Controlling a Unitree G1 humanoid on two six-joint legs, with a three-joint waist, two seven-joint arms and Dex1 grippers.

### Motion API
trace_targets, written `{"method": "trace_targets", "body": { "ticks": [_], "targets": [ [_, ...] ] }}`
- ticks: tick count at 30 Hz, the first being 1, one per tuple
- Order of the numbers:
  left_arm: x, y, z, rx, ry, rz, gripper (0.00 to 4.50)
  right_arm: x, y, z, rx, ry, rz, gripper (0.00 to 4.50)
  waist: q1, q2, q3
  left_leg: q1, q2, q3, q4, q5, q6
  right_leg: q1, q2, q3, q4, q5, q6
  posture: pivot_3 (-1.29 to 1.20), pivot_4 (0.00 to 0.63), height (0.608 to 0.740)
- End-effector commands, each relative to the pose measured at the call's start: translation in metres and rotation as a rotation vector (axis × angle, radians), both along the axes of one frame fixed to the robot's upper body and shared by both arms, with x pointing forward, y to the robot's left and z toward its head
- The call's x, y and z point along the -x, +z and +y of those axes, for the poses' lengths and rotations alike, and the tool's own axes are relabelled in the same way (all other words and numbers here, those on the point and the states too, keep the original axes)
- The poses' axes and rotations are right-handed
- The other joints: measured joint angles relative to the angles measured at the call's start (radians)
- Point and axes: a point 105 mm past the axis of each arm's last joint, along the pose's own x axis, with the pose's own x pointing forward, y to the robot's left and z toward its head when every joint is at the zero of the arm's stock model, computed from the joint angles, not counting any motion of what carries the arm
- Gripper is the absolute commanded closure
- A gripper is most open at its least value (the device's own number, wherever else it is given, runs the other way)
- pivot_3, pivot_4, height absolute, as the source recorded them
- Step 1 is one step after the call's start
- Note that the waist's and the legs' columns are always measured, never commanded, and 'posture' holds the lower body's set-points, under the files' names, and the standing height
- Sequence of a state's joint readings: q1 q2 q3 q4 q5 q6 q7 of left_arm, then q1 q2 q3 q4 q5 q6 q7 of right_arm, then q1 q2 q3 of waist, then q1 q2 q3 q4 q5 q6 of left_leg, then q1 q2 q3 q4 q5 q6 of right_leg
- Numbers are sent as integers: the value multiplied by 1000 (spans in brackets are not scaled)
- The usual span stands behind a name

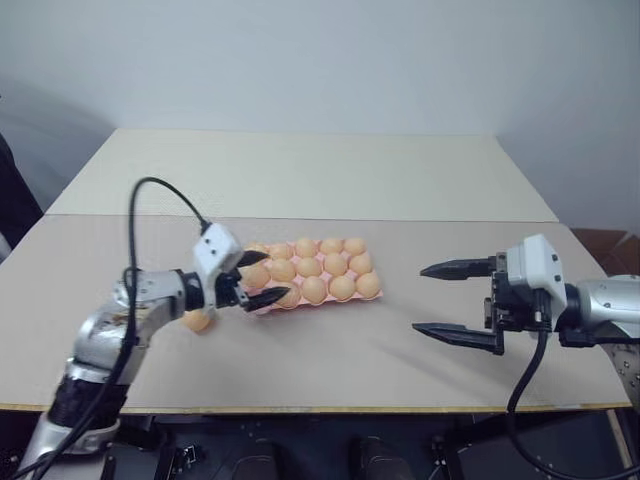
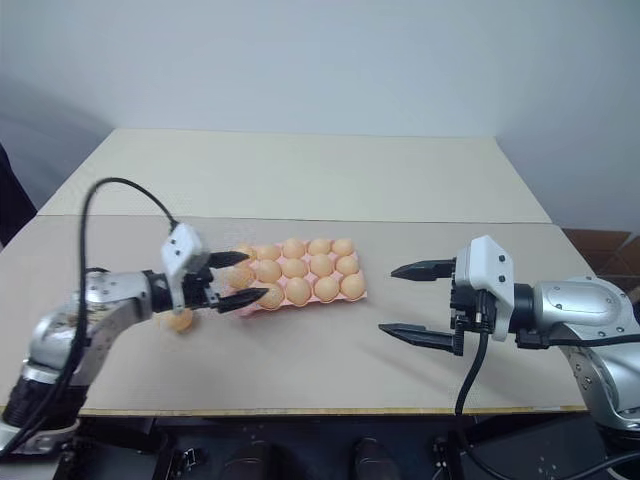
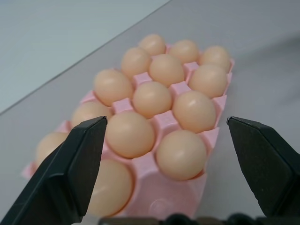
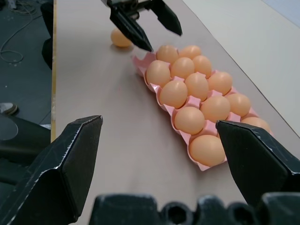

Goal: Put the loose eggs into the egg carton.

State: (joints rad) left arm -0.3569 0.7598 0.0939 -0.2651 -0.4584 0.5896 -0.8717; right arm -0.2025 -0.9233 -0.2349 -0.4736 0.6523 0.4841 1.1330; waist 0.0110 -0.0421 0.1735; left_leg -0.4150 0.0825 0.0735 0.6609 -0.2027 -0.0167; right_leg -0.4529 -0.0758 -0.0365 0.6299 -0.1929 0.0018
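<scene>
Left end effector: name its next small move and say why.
Probably draw the left end effector back from the egg carton and toward the loose egg on the table beside it. Its fingers are open and empty, and that egg is outside the cups.

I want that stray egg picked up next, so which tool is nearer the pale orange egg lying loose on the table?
Left. The left tool is just beside the loose egg; the right tool hangs beyond the pink carton.

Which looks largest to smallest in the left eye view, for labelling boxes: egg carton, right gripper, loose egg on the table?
1. Egg carton
2. Right gripper, nearly as large, though it may be nearer the camera
3. Loose egg, clearly smallest, partly hidden by the left arm
</scene>
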Motion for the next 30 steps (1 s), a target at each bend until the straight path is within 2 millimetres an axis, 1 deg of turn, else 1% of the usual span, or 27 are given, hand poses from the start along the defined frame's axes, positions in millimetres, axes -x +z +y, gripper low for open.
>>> {"method": "trace_targets", "body": {
  "ticks": [1,4,6,9,11,15,18,22,30],
  "targets": [
    [16,22,20,0,-5,-95,36,3,12,0,-14,19,-47,0,-2,0,0,0,0,0,0,0,0,0,0,0,0,0,0,0,150,740],
    [39,26,48,0,-2,-34,36,-2,13,-3,-18,14,-48,0,-5,0,0,0,0,0,0,0,0,0,0,0,0,0,0,0,150,740],
    [52,26,66,-13,36,3,36,-6,15,-5,-20,9,-50,0,-4,0,0,0,1,1,0,0,0,-1,0,0,0,-1,-1,0,150,740],
    [69,24,87,-34,107,27,36,-10,17,-6,-20,11,-50,0,-3,0,0,0,1,1,0,0,0,-1,-1,0,0,-4,-6,0,150,740],
    [81,21,95,-14,152,19,36,-11,16,-7,-18,14,-42,0,-1,0,0,0,1,2,0,0,0,-2,-1,0,0,-4,-6,0,150,740],
    [104,7,100,48,218,34,36,-12,12,-10,-17,15,-18,0,1,0,0,0,1,2,0,0,0,-2,-1,0,-1,-4,-6,0,150,740],
    [112,-1,97,67,254,60,36,-14,13,-9,-29,14,-15,0,4,0,0,0,1,3,0,0,0,-2,-1,0,-1,-4,-6,0,150,740],
    [114,-1,88,87,252,60,36,-13,13,-9,-26,21,-10,0,6,0,0,1,1,2,0,0,-1,-1,-1,0,0,-4,-6,0,150,740],
    [112,5,83,100,247,58,36,-12,14,-9,-29,17,-17,0,0,0,0,0,1,3,0,0,0,-2,-1,0,0,-4,-6,0,150,740]
  ]
}}
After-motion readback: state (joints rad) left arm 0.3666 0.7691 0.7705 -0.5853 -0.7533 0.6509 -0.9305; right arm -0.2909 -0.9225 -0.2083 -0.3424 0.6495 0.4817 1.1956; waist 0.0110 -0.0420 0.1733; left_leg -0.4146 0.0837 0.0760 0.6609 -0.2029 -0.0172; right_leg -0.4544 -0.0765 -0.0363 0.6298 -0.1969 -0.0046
